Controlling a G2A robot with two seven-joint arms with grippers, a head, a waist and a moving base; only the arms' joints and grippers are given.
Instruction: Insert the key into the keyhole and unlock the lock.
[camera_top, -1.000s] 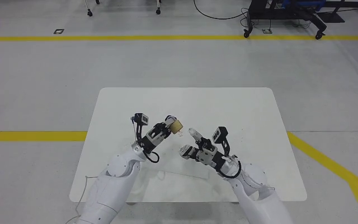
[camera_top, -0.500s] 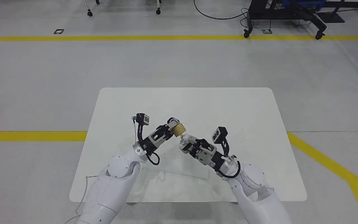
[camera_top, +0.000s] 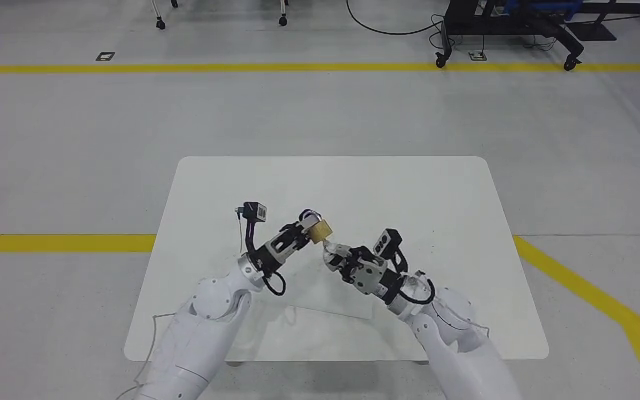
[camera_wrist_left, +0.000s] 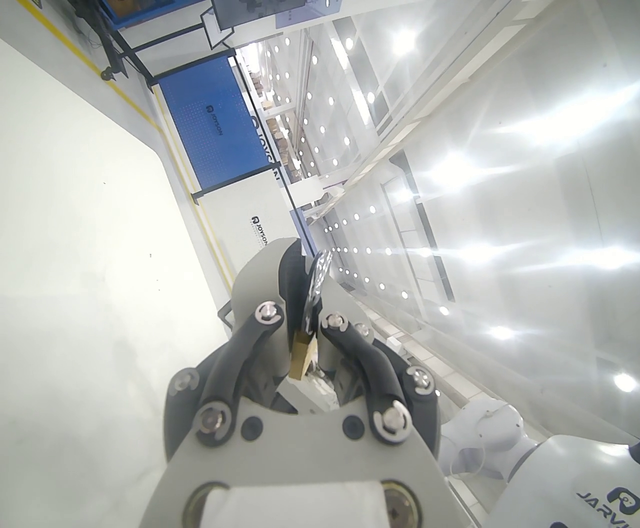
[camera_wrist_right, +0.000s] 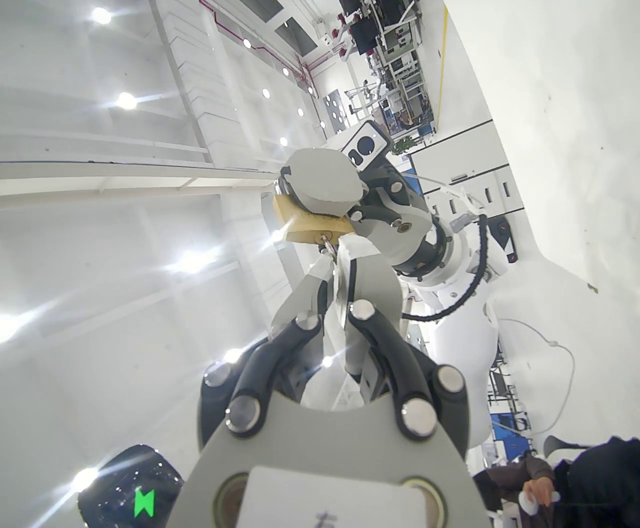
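Above the middle of the white table (camera_top: 420, 190), my left gripper (camera_top: 304, 231) is shut on a brass padlock (camera_top: 319, 230). In the left wrist view the padlock (camera_wrist_left: 300, 356) sits between the fingers of the left gripper (camera_wrist_left: 306, 300), its silver shackle sticking out past the tips. My right gripper (camera_top: 333, 256) is shut on a small silver key (camera_wrist_right: 327, 246). In the right wrist view the key's tip meets the keyhole on the padlock's (camera_wrist_right: 306, 224) underside, just beyond the right gripper (camera_wrist_right: 341, 267). How deep the key sits is hidden.
Both arms meet over the table's front centre. Bare tabletop lies around them, with the table's rounded far corner (camera_wrist_left: 150, 150) off to one side. Yellow floor lines (camera_top: 70, 242) run past the table.
My right gripper has moved left from a gap away until the key touches the padlock. The left gripper with the padlock has shifted slightly toward it.
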